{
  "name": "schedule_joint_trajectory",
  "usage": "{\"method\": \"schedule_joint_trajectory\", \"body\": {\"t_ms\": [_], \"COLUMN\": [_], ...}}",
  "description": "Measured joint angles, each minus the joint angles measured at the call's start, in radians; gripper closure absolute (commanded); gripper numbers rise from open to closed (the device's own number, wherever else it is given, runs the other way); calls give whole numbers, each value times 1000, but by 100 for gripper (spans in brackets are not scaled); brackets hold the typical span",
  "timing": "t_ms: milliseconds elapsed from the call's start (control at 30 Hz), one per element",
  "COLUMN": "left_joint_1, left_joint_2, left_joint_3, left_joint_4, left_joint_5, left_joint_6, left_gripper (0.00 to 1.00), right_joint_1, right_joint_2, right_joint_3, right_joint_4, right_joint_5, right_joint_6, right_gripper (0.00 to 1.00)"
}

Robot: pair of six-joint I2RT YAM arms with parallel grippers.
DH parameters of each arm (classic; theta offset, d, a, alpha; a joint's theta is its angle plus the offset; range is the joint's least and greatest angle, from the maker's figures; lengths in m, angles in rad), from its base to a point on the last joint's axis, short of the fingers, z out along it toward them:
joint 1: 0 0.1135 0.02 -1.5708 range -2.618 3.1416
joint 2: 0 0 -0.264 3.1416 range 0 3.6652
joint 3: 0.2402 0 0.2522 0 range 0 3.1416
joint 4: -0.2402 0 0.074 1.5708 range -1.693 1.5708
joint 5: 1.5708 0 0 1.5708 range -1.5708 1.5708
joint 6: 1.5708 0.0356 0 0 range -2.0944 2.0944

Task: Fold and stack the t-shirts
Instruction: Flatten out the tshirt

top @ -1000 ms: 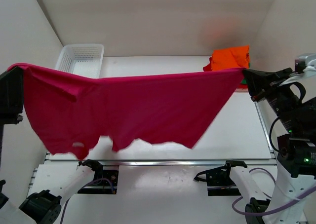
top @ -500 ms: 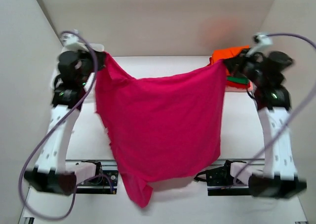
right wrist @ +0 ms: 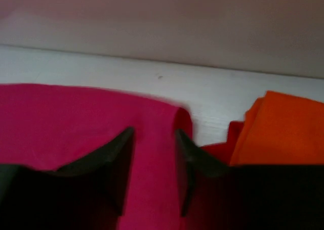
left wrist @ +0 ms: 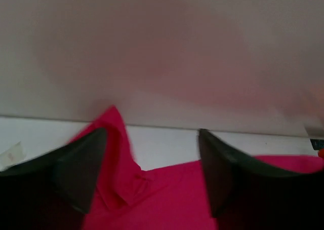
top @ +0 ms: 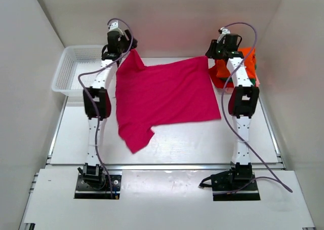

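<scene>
Magenta-pink soft cloth t-shirt lies spread on white table, its far edge running btwn both grippers. L gripper: jaws wide apart, gripping nothing, shirt's peaked corner right by one finger. R gripper: jaws nearly closed, shirt's other far corner loose between them. Folded orange cloth t-shirt sits just right of R gripper. White plastic mesh basket is left of L gripper.
</scene>
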Motion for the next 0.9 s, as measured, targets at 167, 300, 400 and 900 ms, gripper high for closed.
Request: {"method": "schedule_joint_trajectory", "body": {"t_ms": [167, 300, 400, 900], "left_joint_1": [21, 38, 28, -224], "left_joint_2": [120, -251, -656, -1398], "left_joint_3": [154, -396, -862, -1889], "left_joint_4": [-123, -106, -79, -132], "left_joint_5": [23, 19, 18, 56], "left_joint_6": [-48, -11, -8, -113], "left_gripper": [2, 1, 1, 1], "right_joint_1": [-25, -9, 30, 101], "right_joint_2": [-48, -443, -685, -1011], "right_joint_3": [-209, -732, -925, -1558], "right_joint_4": [31, 128, 176, 314], "right_joint_5": [111, 203, 237, 300], "right_joint_6": [8, -2, 4, 132], "right_gripper": [6, 6, 7, 14]}}
